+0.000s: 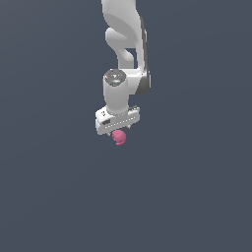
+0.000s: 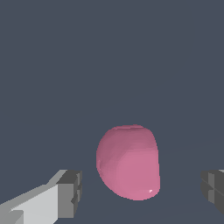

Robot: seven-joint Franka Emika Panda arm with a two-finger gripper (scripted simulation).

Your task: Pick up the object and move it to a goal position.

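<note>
Looking through the wrist view, you see the gripper point(image 2: 141, 192) spread wide, both fingers point(image 2: 70, 192) clear of the pink object point(image 2: 128, 168) between them; outside, it sits at the gripper's six o'clock.

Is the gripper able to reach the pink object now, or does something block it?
Probably yes. In the wrist view the pink object lies between the open fingers with gaps on both sides, and nothing else is near. The gripper sits right above it.
</note>
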